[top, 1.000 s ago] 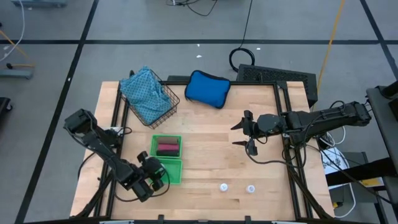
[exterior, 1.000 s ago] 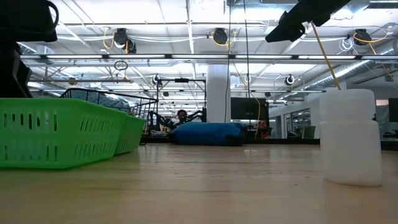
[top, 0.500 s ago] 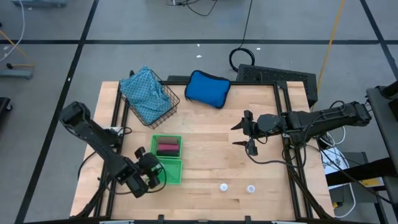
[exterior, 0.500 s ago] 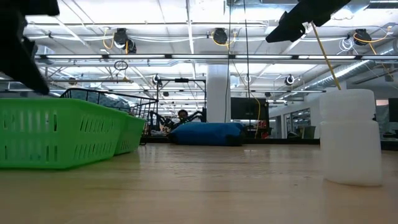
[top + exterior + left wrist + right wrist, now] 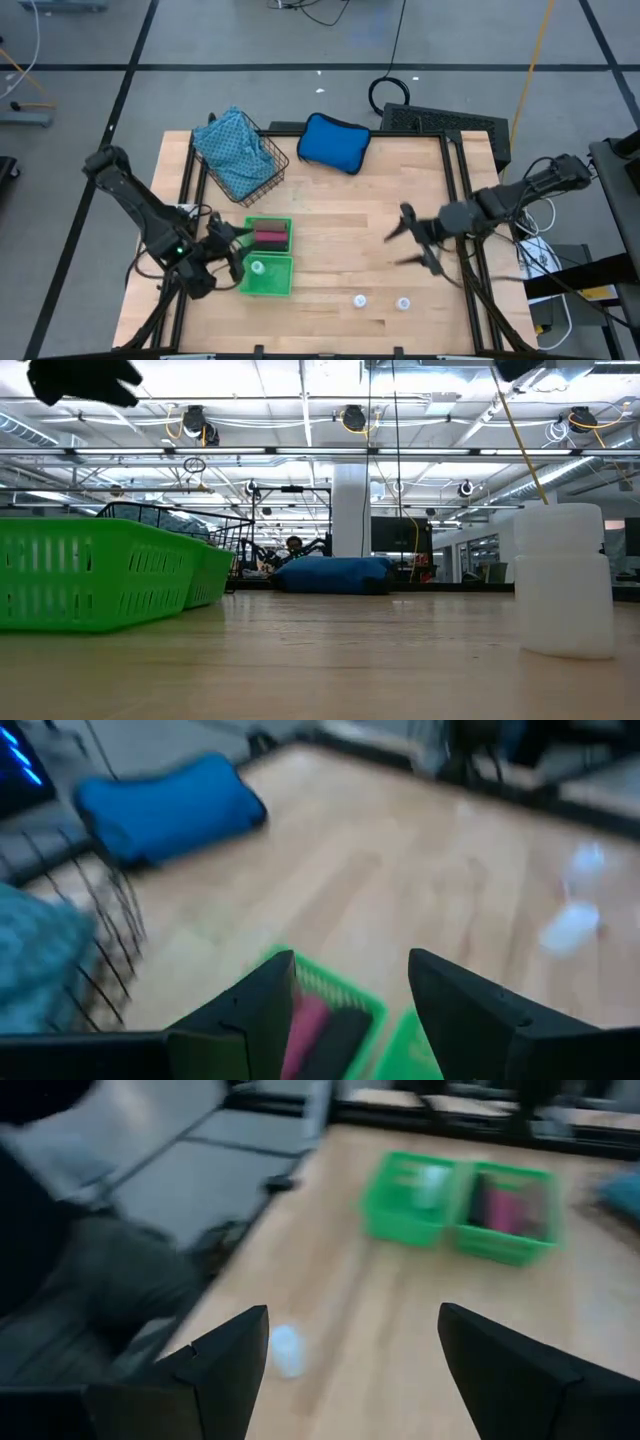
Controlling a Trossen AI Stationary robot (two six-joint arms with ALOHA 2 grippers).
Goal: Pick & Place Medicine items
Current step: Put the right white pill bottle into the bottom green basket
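Two green baskets (image 5: 268, 257) stand side by side at the table's near left. The far one holds a dark piece and a pink piece (image 5: 268, 237); the near one holds a white bottle (image 5: 257, 268). Two more white bottles (image 5: 360, 299) (image 5: 404, 302) stand on the bare wood near the front edge; one looms large in the low view (image 5: 560, 580). My left gripper (image 5: 228, 250) hangs open and empty just left of the baskets, above them (image 5: 350, 990). My right gripper (image 5: 408, 240) is open and empty over the table's right half, above and beyond the bottles (image 5: 350, 1360).
A wire basket with a light-blue cloth (image 5: 238, 155) stands at the far left, and a bright-blue pouch (image 5: 333, 141) lies at the far middle. Bare wood lies between the baskets and my right gripper.
My left gripper has risen from over the near green basket and shifted slightly toward the table's far side, tipping up; a white bottle now shows lying in that basket. My right gripper has swung toward the table's near edge, still open.
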